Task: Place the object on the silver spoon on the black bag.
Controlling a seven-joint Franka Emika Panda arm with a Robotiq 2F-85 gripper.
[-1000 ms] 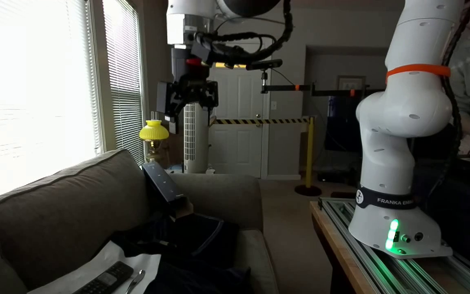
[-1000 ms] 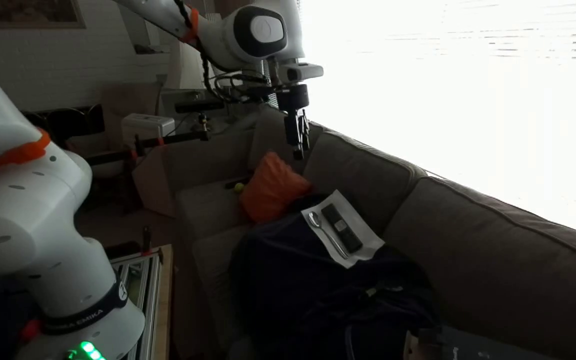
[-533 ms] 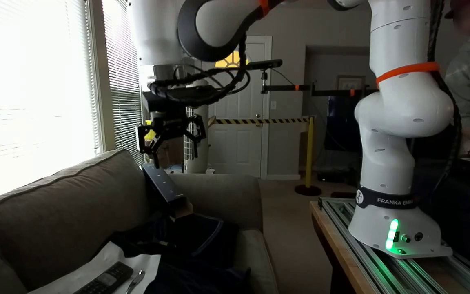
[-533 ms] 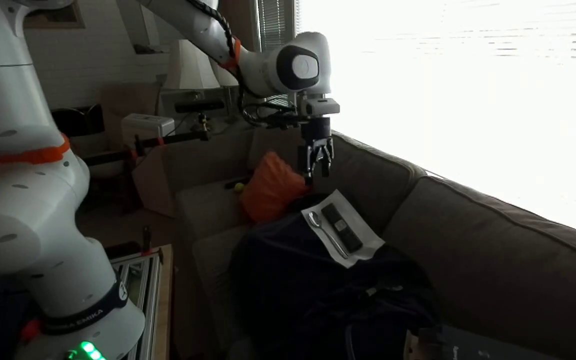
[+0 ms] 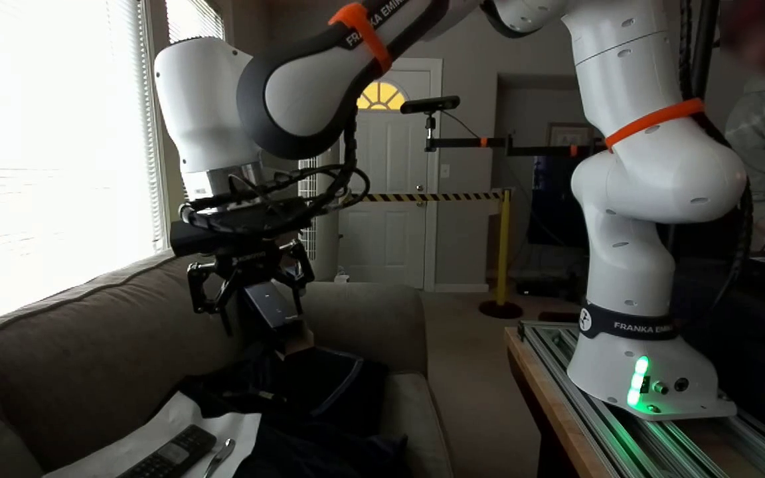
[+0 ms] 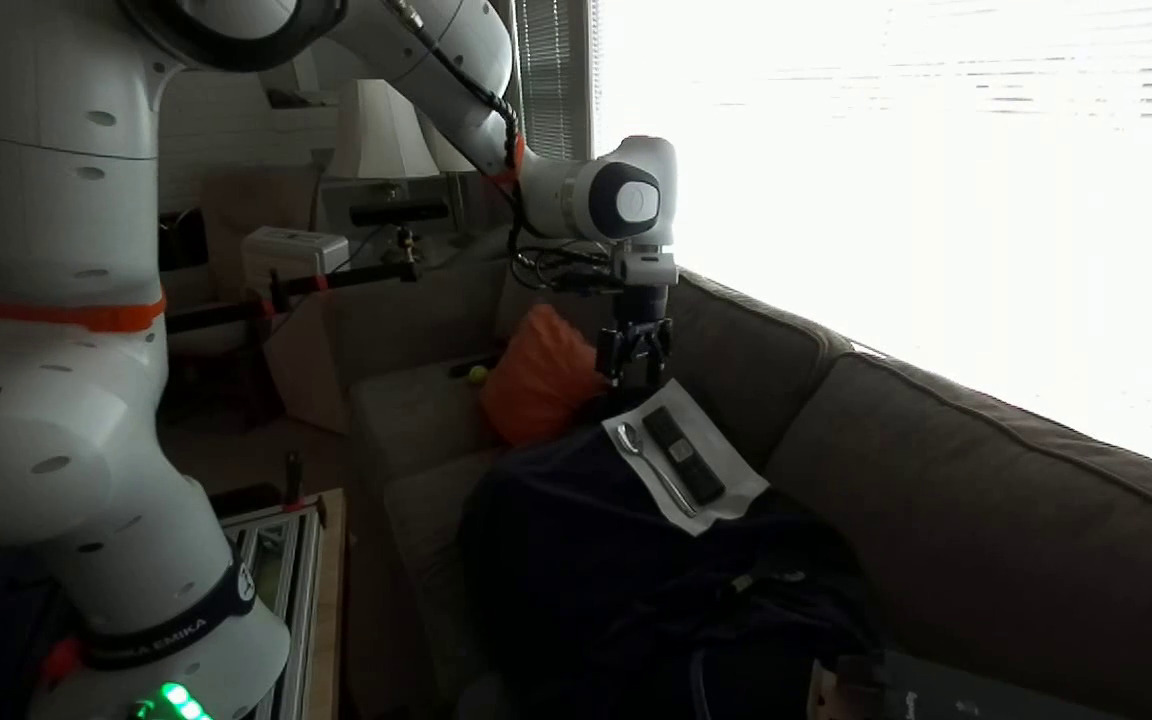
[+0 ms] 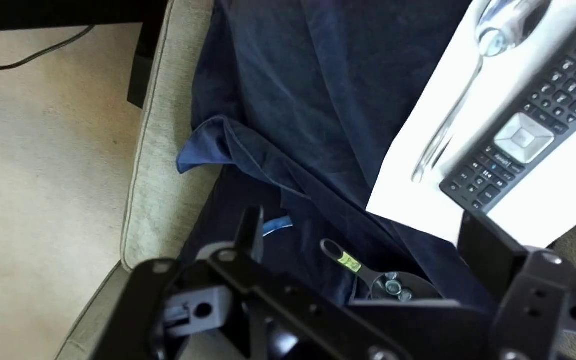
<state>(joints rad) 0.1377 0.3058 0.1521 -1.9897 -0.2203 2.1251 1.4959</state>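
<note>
The silver spoon (image 7: pixel 448 122) lies on a white sheet, with a small clear glassy object (image 7: pixel 494 42) in its bowl. The spoon also shows in an exterior view (image 6: pixel 651 465); the object is too small to make out there. The black bag (image 5: pixel 329 382) lies lumpy on the sofa, with a pale-edged flat flap. In the wrist view its dark fabric (image 7: pixel 303 265) shows between the jaws. My gripper (image 7: pixel 370 235) is open and empty, pointing down above the sofa. In the exterior views it hangs above the sheet and bag area (image 5: pixel 263 317) (image 6: pixel 636 378).
A black remote (image 7: pixel 523 135) lies beside the spoon on the white sheet (image 6: pixel 736 495). Navy cloth (image 7: pixel 318 100) spreads under it. A dark spoon (image 7: pixel 363 270) holding clear beads lies on the fabric. A box (image 5: pixel 269 305) leans at the sofa's end; an orange cushion (image 6: pixel 546 375) stands well away from it.
My arm has swung down towards the sofa, and the gripper has turned and come lower, nearer the sheet. The spoon, sheet, remote and bag have not moved.
</note>
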